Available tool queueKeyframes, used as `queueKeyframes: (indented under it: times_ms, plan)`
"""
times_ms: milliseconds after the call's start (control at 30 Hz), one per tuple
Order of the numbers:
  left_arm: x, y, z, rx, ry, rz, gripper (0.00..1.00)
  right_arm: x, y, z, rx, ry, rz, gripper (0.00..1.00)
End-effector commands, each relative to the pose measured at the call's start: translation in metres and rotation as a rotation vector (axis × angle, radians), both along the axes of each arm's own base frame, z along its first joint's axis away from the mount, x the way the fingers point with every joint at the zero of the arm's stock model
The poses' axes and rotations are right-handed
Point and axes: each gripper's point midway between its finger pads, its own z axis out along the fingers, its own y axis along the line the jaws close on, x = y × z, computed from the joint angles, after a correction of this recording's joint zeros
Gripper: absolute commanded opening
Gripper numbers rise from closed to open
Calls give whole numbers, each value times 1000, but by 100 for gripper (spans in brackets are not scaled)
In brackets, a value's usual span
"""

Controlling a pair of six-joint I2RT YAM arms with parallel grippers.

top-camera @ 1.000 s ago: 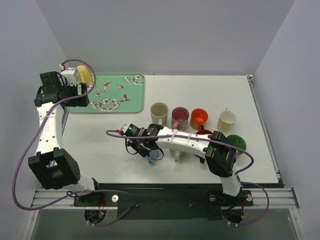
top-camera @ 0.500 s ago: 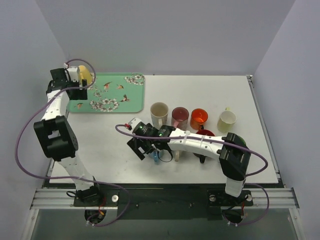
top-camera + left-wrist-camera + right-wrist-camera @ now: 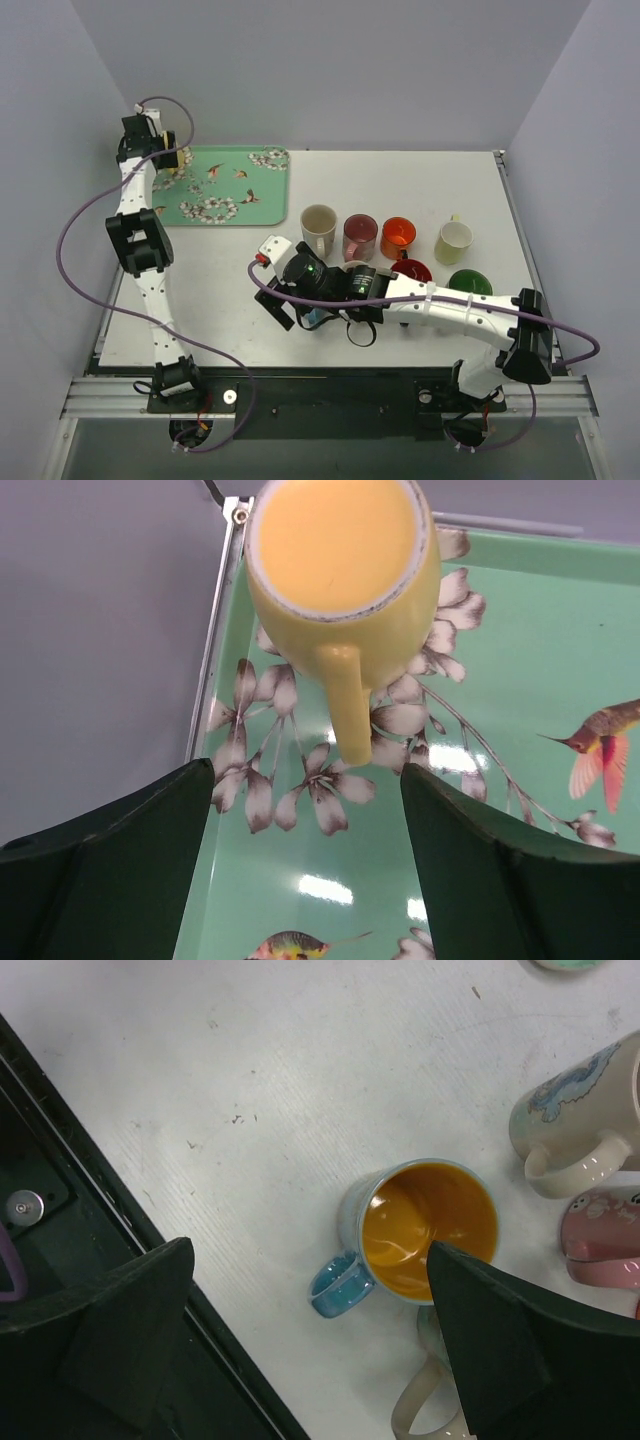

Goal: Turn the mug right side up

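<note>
A yellow mug (image 3: 340, 570) stands upside down on the green flowered tray (image 3: 520, 630), flat base up and handle pointing toward my left gripper (image 3: 305, 780). That gripper is open, just short of the handle, with nothing between its fingers. From the top view, the left gripper (image 3: 155, 150) covers most of the mug at the tray's (image 3: 235, 185) back-left corner. My right gripper (image 3: 310, 1250) is open above a blue mug (image 3: 420, 1225) with an orange inside, which stands upright on the table. The top view shows a sliver of this blue mug (image 3: 312, 318) under the right gripper (image 3: 292, 292).
A row of upright mugs stands mid-table: cream (image 3: 319, 225), maroon (image 3: 360, 232), orange (image 3: 398, 236) and pale yellow (image 3: 454, 240), with red (image 3: 412, 270) and green (image 3: 470, 283) nearer. A patterned cream mug (image 3: 580, 1120) and a pink one (image 3: 600, 1245) sit close beside the blue mug.
The right gripper has opened and let go of the blue mug, now upright on the table. The left arm has swung toward the tray's back-left corner.
</note>
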Motion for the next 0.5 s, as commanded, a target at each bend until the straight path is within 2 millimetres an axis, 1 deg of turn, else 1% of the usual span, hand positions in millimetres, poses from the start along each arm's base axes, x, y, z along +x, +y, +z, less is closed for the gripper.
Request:
queueKeyframes:
  times_ms: [0,33,67,100,133,167,200,233,300,333,367,400,433,467]
  plan:
    - [13,12,5,49,-43,75,84,4,-10,1,-12,-46,-19,96]
    - [14,17,2,65,-44,97,83,3,-11,3,-4,-45,-17,96]
    - [19,23,0,96,-57,129,79,3,-11,5,-1,-45,-16,96]
    - [20,24,-2,105,-59,132,76,3,-10,8,9,-44,-13,96]
    - [25,22,-5,109,-66,112,74,2,-10,8,9,-42,-14,96]
    - [27,20,-6,114,-71,101,71,2,-11,10,12,-47,-17,96]
    - [32,17,-5,140,-82,83,68,2,-13,8,-1,-46,-24,96]
    - [34,15,-5,155,-85,75,63,4,-16,8,-8,-54,-40,96]
    - [39,10,-4,185,-94,34,61,6,-21,9,-18,-64,-60,97]
    - [40,9,-7,201,-85,14,60,6,-23,10,-16,-67,-67,97]
    - [40,9,-7,197,-86,9,52,7,-24,10,-16,-71,-79,97]
    - [40,3,-8,171,-84,-29,46,7,-25,11,-13,-74,-82,97]
    - [39,2,-5,158,-86,-44,34,8,-26,11,-15,-77,-88,97]
    - [38,-1,-9,139,-80,-54,23,8,-27,13,-13,-79,-90,97]
